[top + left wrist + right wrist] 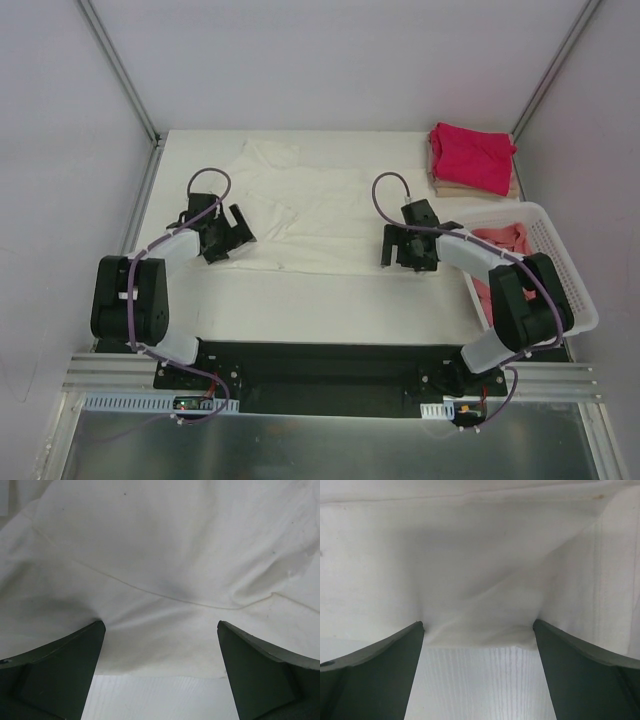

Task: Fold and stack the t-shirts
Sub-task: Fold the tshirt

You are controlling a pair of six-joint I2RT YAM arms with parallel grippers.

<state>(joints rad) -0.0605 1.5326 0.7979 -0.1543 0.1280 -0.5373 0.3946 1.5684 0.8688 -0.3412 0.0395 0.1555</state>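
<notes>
Left jaws and right jaws stand apart at the near hem of the cream t-shirt [330,205], spread on the desk [330,300]. Risk: a shallow closure catches one layer only; the fold then skews.

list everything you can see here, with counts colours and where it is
cream t-shirt: 1, off-white, spread flat across the middle and back of the table
magenta-red t-shirt: 1, folded, far right corner, on top of the stack
tan t-shirt: 1, folded, under the magenta-red one, only its edge shows
salmon-pink t-shirt: 1, bunched inside the basket
basket: 1, white slotted plastic, right edge of the table
table: 1, white
left gripper: 1, dark, open, at the cream shirt's near left hem
right gripper: 1, dark, open, at its near right hem
</notes>
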